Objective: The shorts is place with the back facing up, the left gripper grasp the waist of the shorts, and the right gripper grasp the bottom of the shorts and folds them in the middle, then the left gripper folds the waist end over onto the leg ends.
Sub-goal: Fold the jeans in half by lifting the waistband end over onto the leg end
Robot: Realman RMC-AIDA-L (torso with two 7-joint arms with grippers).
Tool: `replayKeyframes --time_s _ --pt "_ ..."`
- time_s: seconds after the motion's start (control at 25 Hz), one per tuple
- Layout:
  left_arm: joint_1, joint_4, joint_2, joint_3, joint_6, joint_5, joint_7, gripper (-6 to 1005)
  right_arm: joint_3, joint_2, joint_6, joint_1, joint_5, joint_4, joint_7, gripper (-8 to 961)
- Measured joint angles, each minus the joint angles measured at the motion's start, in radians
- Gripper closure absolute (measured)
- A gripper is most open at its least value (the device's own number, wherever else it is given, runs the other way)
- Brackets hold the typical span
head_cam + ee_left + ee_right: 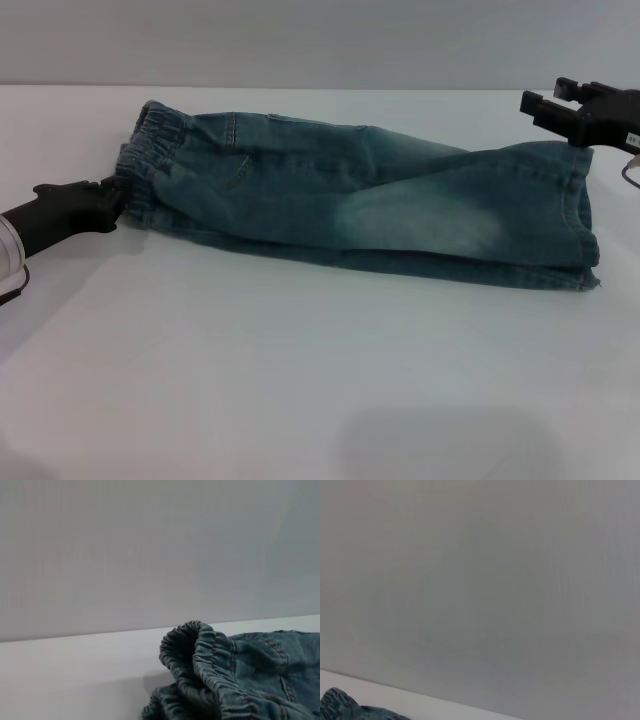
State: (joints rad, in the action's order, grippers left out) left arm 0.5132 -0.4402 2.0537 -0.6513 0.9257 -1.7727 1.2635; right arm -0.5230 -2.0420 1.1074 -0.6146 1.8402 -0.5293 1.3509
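head: shorts [360, 200] lay folded lengthwise near bench [300, 380] far edge; left gripper [112, 200] was closing on waistband; right gripper [550, 102] hovered spread above leg ends | left wrist: bunched waistband [210, 655] | right wrist: denim scrap [340, 707]

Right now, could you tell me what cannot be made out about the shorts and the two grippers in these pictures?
- Head view: the left gripper meets the shorts' waist; the waistband hides whether it is shut on it.
- Head view: the right gripper is above the leg ends, arm cut off by the picture's edge.
- Left wrist view: only the bunched waist shows; no fingers.
- Right wrist view: just a scrap of denim at the edge; mostly wall.
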Motion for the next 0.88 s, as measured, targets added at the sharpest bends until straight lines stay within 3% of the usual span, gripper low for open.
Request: replayKeyframes --time_s 0.16,0.68,0.88 --pt "-0.008 -0.001 0.0 0.001 0.01 0.0 -0.001 913 0.0 -0.006 0.0 0.005 -0.007 0.0 -0.002 358" --pt "-0.02 -0.008 0.002 0.01 0.046 0.006 -0.003 970 0.0 -0.02 -0.008 0.007 -0.013 0.002 -0.003 358" --pt "-0.028 -0.012 0.001 0.012 0.075 0.071 -0.022 970 -0.005 -0.023 -0.045 0.0 -0.052 0.01 -0.021 358"
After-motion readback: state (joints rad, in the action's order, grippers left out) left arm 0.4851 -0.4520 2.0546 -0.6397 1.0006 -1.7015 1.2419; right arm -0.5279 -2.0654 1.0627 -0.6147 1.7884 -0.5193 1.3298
